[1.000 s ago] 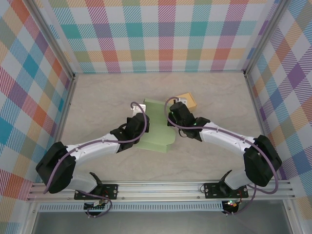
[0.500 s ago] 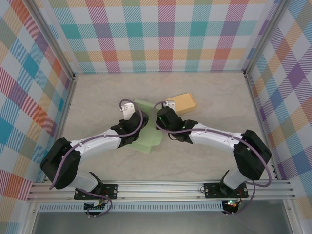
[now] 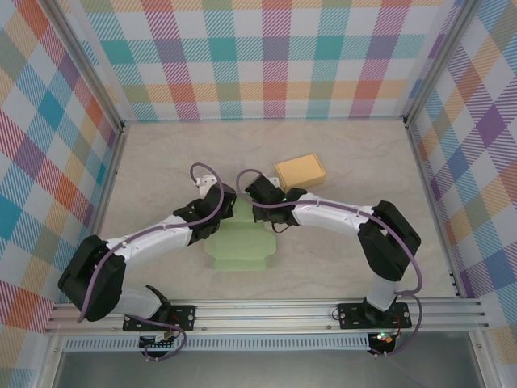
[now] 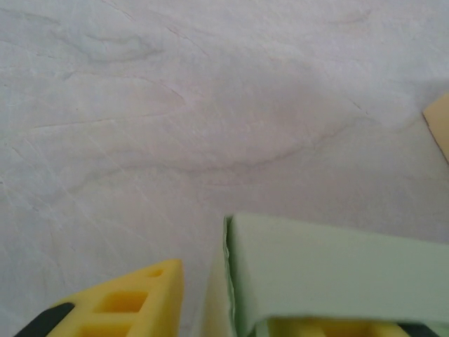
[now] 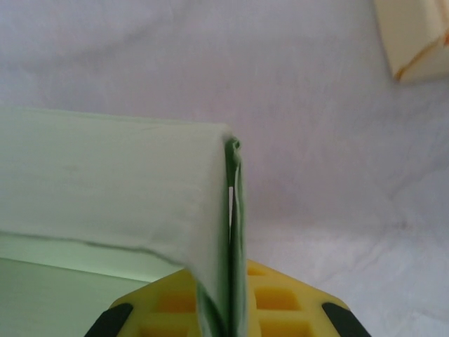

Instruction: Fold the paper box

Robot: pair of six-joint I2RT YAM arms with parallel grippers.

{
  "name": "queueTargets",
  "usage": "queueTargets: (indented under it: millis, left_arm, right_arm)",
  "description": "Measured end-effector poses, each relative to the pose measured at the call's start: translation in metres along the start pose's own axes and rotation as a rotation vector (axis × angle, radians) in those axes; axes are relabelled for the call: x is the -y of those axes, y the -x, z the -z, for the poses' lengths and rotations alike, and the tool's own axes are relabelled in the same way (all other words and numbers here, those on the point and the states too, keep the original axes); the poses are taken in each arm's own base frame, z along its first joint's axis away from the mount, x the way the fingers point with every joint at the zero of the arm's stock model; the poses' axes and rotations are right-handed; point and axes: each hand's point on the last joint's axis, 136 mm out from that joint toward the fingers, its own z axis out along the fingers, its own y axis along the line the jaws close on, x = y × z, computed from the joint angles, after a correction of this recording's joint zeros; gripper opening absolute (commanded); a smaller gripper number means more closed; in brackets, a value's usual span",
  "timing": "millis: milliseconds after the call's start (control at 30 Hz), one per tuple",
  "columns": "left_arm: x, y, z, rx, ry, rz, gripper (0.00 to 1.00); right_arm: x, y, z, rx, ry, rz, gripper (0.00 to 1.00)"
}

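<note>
Landmark: tan box [image 3: 300,170], a small closed carton lying flat on the pale counter [image 3: 161,162]. One corner of it shows at the right edge of the left wrist view [image 4: 438,123]. It also sits at the top right of the right wrist view [image 5: 414,35].
Paper box: pale green paper box [image 3: 238,246], on the counter to the near left of the tan box and apart from it, with bare counter between them.
Paper box, shape: partly folded. A flat sheet with rounded near corners lies on the counter, and the edge on the tan box's side is turned up into a panel [image 5: 105,182].
Right fingers: the yellow right fingers [image 5: 287,309] are clenched on the end of that raised panel, with a thin doubled layer of green paper [image 5: 231,232] pinched upright between them. The tan box lies beyond them and to the right.
Left fingers: the yellow left fingers [image 4: 119,309] are released. One stands clear of the paper with a gap beside it, and the other lies under the green flap [image 4: 330,270]. They are farther from the tan box than the right fingers.
Left arm: the left arm [image 3: 153,238] reaches to the raised edge of the paper box, left of the tan box.
Right arm: the right arm [image 3: 331,214] passes on the near side of the tan box without touching it, its wrist close to the left wrist.
Surround: plaid walls [image 3: 258,56] stand behind the tan box and at both sides.
</note>
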Motion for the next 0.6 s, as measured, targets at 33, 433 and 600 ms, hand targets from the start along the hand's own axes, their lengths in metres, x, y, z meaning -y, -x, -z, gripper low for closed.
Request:
queueTargets:
  millis: [33, 433, 600]
  left_arm:
    - [-0.001, -0.002, 0.002, -0.011, 0.0, -0.005, 0.36]
    - [-0.012, -0.025, 0.008, -0.117, 0.015, -0.047, 0.31]
    - [-0.019, -0.034, 0.002, -0.136, 0.051, -0.052, 0.09]
  right_arm:
    - [0.0, -0.005, -0.001, -0.024, 0.002, 0.001, 0.0]
    - [-0.003, -0.027, -0.007, -0.149, 0.009, 0.011, 0.0]
    - [-0.008, -0.03, -0.011, -0.173, 0.025, 0.012, 0.0]
